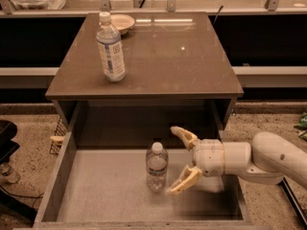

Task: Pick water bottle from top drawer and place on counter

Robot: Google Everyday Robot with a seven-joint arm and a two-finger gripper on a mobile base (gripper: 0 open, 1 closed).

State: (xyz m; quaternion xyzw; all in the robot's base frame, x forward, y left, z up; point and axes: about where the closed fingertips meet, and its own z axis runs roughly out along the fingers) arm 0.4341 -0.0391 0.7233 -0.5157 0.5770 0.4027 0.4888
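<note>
Right now your pincer (171, 160) sits low inside the top drawer (96, 190). It reaches in from the right on its white arm (259, 159), with both fingers spread wide and nothing gripped between them. The water bottle (157, 166) stands upright on the drawer's pale liner, near the middle of the floor and just left of the spread fingers. The upper finger curves toward the drawer's back, apart from the bottle. The lower fingertip lies close by the bottle's base, and from this angle you cannot tell whether it touches. The drawer stands pulled out in front of the cabinet. Up on the glossy brown bench (168, 56), a larger labelled bottle (111, 49) stands upright near the left edge. A small pale bowl (122, 22) sits just behind it at the back.
</note>
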